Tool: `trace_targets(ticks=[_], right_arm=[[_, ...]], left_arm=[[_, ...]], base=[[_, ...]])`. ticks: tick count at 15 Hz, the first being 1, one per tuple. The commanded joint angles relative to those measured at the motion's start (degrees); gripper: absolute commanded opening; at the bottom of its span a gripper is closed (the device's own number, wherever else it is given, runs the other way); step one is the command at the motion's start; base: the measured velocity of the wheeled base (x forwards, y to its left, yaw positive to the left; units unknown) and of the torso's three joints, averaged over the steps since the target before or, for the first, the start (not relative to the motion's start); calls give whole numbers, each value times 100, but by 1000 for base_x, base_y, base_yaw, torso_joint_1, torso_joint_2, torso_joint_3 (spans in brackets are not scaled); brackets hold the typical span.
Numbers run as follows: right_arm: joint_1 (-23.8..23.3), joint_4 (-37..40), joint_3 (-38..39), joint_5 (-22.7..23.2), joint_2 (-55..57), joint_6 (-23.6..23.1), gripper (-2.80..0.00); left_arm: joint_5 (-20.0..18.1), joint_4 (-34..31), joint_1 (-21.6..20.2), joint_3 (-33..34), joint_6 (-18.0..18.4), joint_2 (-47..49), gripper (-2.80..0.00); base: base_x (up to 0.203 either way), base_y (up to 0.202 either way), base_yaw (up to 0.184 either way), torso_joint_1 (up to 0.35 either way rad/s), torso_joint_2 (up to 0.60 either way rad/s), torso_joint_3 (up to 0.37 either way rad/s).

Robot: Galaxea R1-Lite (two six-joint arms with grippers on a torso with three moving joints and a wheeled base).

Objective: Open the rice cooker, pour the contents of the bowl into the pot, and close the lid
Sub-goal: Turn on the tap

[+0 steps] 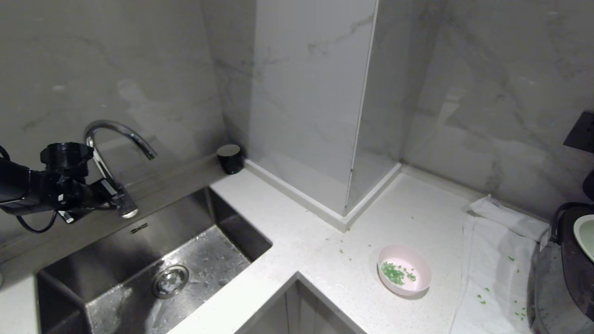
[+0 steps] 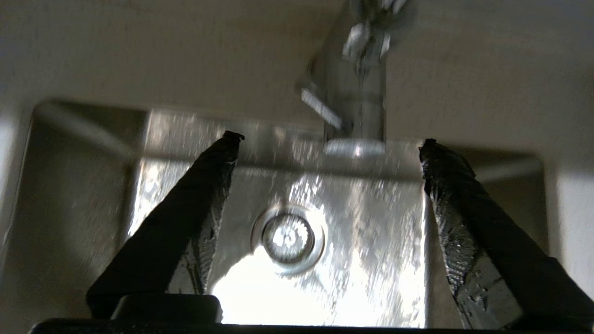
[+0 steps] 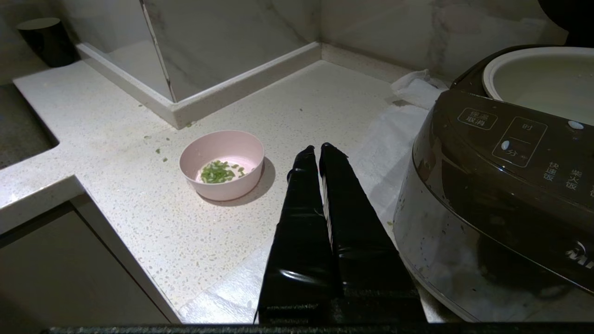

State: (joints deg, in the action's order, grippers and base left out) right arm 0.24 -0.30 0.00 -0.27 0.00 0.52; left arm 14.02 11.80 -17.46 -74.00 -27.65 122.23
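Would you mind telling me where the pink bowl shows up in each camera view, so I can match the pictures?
Head view: the pink bowl sits low, right of centre, on the counter.
Left wrist view: not in it; only sink and tap.
Right wrist view: the bowl left of centre.
Shared landmark: the black cup by the wall.

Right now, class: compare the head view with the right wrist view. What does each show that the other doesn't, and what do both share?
Only the head view shows the faucet, the sink with its drain, and the left gripper beside the faucet.

Only the right wrist view shows the right gripper, shut, and the rice cooker button panel.

Both show the pink bowl of green bits, the white cloth, the dark cup and the pot in the opened cooker.
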Motion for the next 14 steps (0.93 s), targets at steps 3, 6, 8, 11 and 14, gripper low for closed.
trace_targets(ticks=[3,6,8,11,14], right_arm=[[2,-5,9,0,0,0,-280],[2,-5,9,0,0,0,-280],[2,-5,9,0,0,0,-280],[8,-5,9,0,0,0,-280],[2,-5,9,0,0,0,-280]], left_arm=[[66,191,-88,-194,-25,499,0],[127,183,-135,-387,-127,670,0],[132,183,-135,-505,-134,756,0],[130,183,-152,-606,-136,794,-280],[138,183,-174,-709,-126,885,-280]], base=[[0,0,0,0,0,0],[0,0,0,0,0,0],[0,0,0,0,0,0],[0,0,0,0,0,0],[0,0,0,0,0,0]])
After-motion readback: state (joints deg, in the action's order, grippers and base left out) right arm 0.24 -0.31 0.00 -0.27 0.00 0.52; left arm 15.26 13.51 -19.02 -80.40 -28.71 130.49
